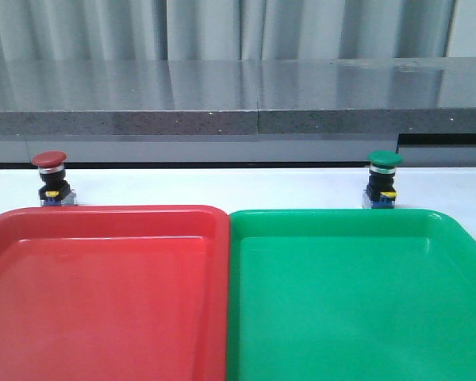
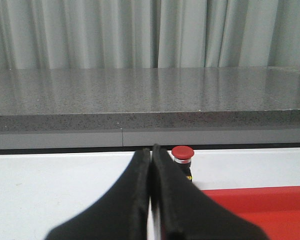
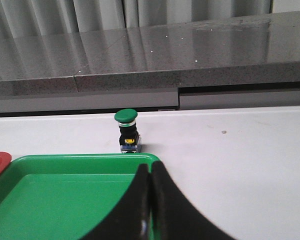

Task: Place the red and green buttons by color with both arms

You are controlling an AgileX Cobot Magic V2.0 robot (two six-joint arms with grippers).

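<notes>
The red button (image 1: 50, 179) stands upright on the white table just behind the red tray (image 1: 103, 294). The green button (image 1: 381, 180) stands upright just behind the green tray (image 1: 357, 294). Neither gripper shows in the front view. In the left wrist view my left gripper (image 2: 151, 150) is shut and empty, with the red button (image 2: 182, 156) beyond and beside its tips. In the right wrist view my right gripper (image 3: 149, 167) is shut and empty over the green tray's corner (image 3: 65, 200), and the green button (image 3: 127, 130) stands farther off.
A grey stone ledge (image 1: 238, 99) runs along the back of the table, with curtains behind it. The two trays sit side by side, touching, and fill the near part of the table. A strip of white table (image 1: 222, 186) lies between the trays and the ledge.
</notes>
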